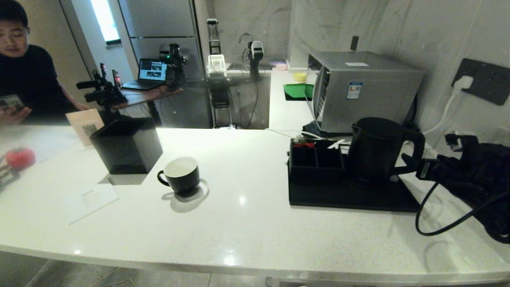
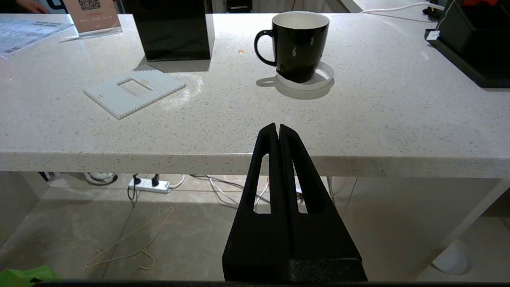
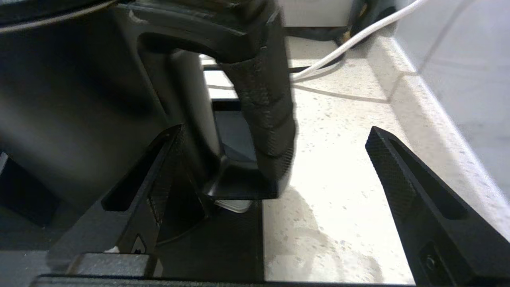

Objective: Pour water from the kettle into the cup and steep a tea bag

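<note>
Dim kitchen with grey marble-look walls [image 1: 398,28], a pale speckled counter [image 1: 255,223], a tall steel fridge [image 1: 163,32], a bright narrow window [image 1: 104,19], and tiled floor [image 2: 191,235]

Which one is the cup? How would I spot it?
Find the long white counter. Near its middle, right of the tall black box, sits the cup on a clear coaster. It is the only small round thing, black outside, white inside.
</note>
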